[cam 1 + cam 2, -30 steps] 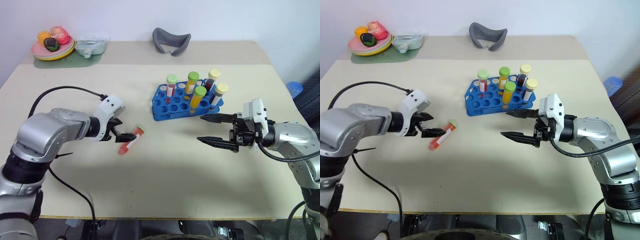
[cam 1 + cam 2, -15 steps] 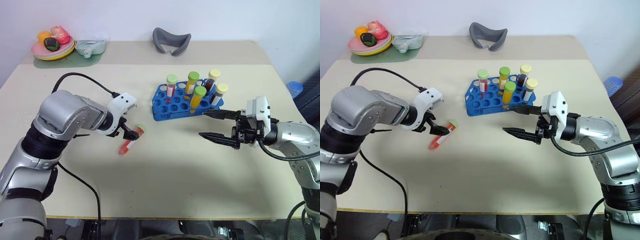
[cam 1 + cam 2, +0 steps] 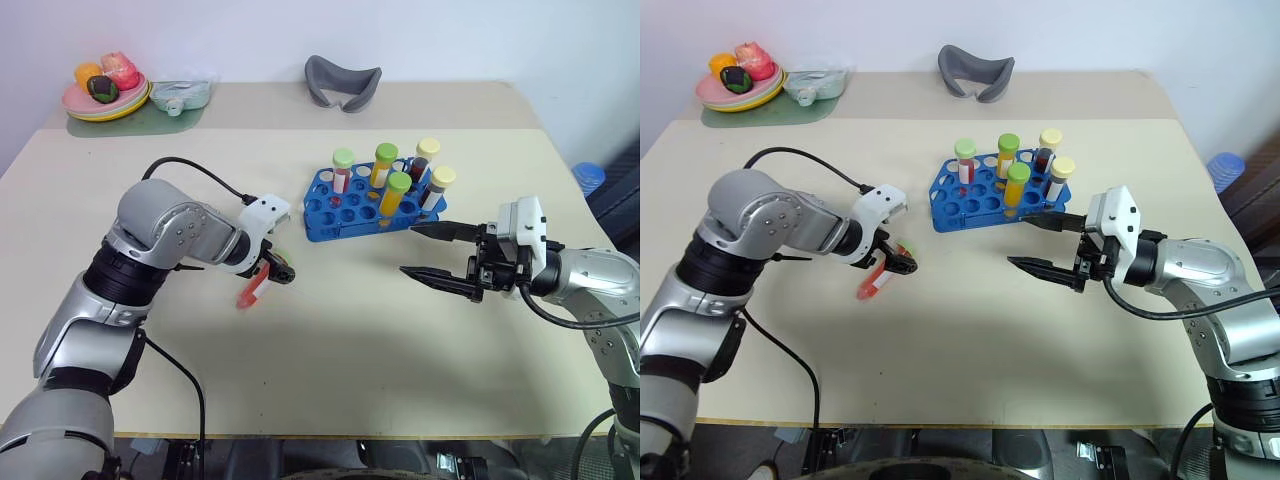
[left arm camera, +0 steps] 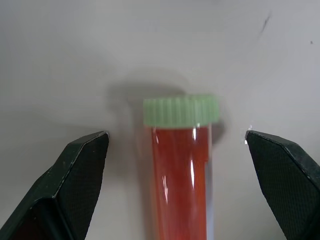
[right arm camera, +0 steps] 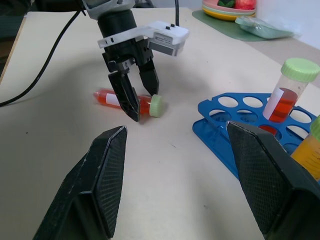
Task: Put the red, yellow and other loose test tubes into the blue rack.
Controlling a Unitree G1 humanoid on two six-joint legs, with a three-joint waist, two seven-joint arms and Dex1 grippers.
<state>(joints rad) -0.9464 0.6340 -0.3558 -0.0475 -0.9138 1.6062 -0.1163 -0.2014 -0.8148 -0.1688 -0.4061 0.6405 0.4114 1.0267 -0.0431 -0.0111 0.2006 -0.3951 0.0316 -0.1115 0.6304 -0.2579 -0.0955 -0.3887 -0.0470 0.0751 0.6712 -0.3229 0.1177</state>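
Rack: the blue rack point(image 3: 365, 205) stood on the tabletop point(image 3: 330, 350), toward the far right, with many holes unfilled.
Rack contents: five capped tubes point(image 3: 396, 194) stood upright in it, three with green caps and two with yellow, holding red, orange and dark liquid.
Loose tube: a red tube point(image 3: 878, 276) with a green cap lay flat on the tabletop, left of the rack and well apart from it.
Left tool: the left tool point(image 3: 896, 262) pointed down over the red tube, its fingers point(image 4: 80, 170) spread wide on either side of the cap end, not gripping it.
Right tool: the right tool point(image 3: 432, 252) hung above the tabletop just right of the rack, fingers apart, holding nothing.
Far corner: a plate point(image 3: 100, 103) of toy food sat at the far left.
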